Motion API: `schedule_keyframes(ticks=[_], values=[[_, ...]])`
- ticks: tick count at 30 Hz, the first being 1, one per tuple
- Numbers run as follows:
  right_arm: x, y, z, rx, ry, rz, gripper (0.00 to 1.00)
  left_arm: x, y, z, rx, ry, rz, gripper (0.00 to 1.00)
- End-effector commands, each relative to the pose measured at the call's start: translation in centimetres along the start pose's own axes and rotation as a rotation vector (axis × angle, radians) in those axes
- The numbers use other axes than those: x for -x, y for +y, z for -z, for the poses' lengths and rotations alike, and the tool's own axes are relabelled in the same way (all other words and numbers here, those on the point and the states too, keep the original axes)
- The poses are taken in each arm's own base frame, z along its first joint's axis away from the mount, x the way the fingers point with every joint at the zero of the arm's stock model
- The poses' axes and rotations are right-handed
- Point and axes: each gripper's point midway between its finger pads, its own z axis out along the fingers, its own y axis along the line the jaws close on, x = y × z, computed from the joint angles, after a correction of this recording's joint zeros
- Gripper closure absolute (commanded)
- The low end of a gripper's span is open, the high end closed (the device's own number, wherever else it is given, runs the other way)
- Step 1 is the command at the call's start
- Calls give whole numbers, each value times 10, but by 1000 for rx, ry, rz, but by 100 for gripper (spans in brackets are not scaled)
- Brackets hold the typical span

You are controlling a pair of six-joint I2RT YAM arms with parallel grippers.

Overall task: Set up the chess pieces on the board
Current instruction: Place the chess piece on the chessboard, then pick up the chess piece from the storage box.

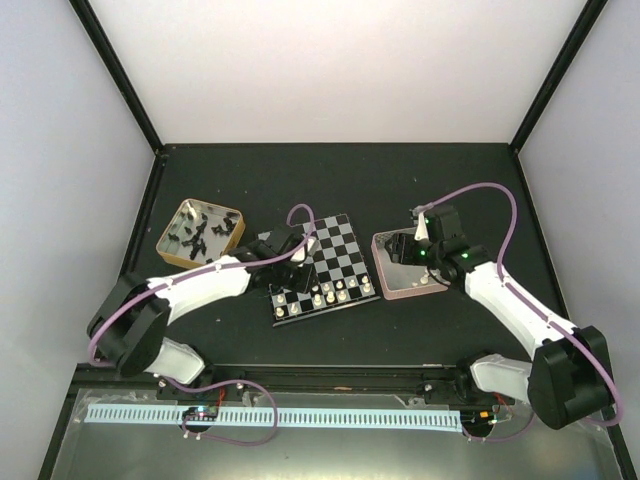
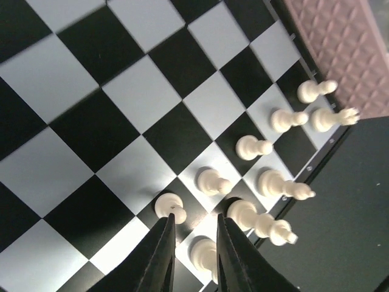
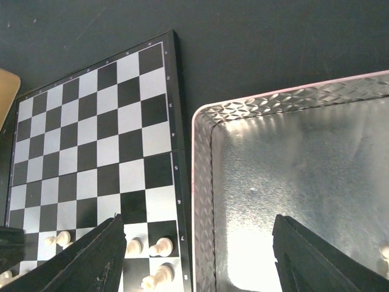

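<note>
Top external view: from the bases at the near edge of the dark desk (image 1: 300,180), the left arm reaches in over the board's left side and the right arm to the pink tray (image 1: 405,292). The board (image 1: 340,248) lies flat in the middle of the desk, slightly turned, with the tray just beside its right edge. The cream-white chess pieces (image 1: 330,293) stand in the board's two nearest rows; the farther squares are bare. In the left wrist view the left hand (image 2: 194,219) hovers low over those rows, its fingers parted by a narrow gap and grasping nothing. One white pawn (image 2: 170,207) stands upright on a black square right at the tip of one finger, and another piece shows in the gap below. The right hand (image 3: 197,225) is spread wide and released, hanging above the tray's rim next to the board. One cream piece (image 3: 384,251) shows inside the tray at the frame's edge. Farther left, a gold-rimmed tin (image 1: 165,240) holds the black pieces (image 1: 200,230).
</note>
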Motion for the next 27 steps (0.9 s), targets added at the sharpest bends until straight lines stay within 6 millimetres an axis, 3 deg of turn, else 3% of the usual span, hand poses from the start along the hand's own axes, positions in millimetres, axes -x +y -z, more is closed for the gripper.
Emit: schedule_keyframes(ticks=[1, 7, 13, 20, 27], values=[[11, -10, 13, -88, -46, -34, 33, 28, -14, 28, -11, -119, -21, 77], [-1, -52, 17, -325, -3, -140, 34, 44, -18, 51, -11, -226, -49, 67], [-23, -88, 17, -517, 82, -217, 38, 41, -15, 37, -15, -176, -55, 62], [-34, -97, 12, -544, 123, -242, 42, 36, -4, 8, 16, -61, 16, 87], [-33, -92, 7, -515, 132, -241, 44, 34, 11, -14, 56, 22, 93, 92]])
